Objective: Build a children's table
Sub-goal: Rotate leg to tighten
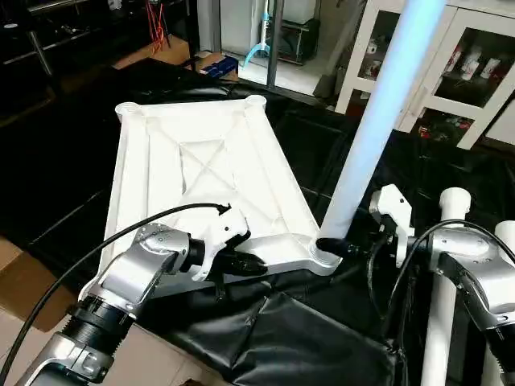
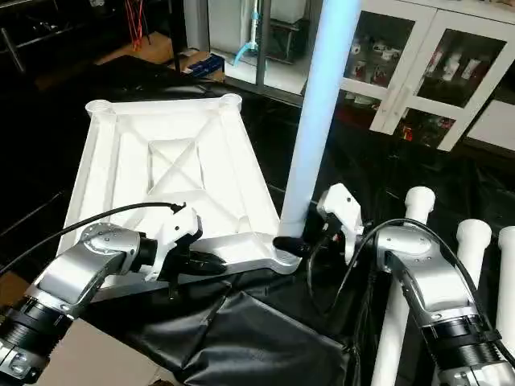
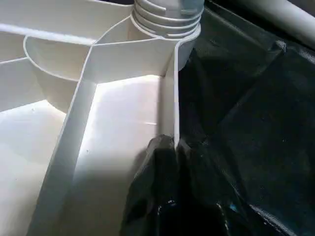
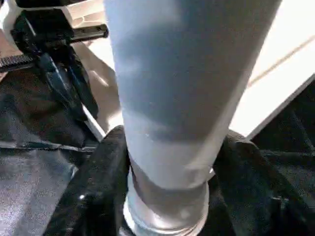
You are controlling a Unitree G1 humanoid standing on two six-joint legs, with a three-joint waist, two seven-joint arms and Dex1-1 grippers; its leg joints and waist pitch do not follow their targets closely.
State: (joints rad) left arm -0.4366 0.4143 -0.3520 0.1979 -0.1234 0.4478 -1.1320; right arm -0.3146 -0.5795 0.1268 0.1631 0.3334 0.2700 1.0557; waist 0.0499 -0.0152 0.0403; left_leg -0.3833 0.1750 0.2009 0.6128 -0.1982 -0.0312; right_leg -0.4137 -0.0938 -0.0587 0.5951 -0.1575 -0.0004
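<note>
The tabletop (image 1: 211, 181) lies upside down on black sheeting (image 1: 306, 338), its ribbed X-braced underside facing up, in the middle of the scene. One leg (image 1: 376, 121) stands upright in the near right corner socket (image 1: 326, 259), leaning slightly to the right as it rises out of the top of the head views.

The right gripper (image 2: 296, 245) is closed around the base of that standing leg, just above the socket. The right wrist view shows what the head views cannot: a black finger (image 4: 96, 182) pressed against each side of the tube, and the ridged, threaded end of the leg below the grip. The same view also catches the left gripper beyond the leg.

The left gripper (image 1: 241, 262) sits at the near edge of the tabletop, just left of the occupied socket. The left wrist view shows its dark fingers (image 3: 162, 196) astride the thin upright rim wall, apparently clamped on it, and the threaded leg end entering the socket.

Counted: one tabletop; three corner sockets in sight, two empty ones at the far end and the one filled. At the near right lie three spare legs (image 2: 402, 281); with the standing one, four. A white glass-door cabinet (image 1: 451, 56) stands at the far right.
</note>
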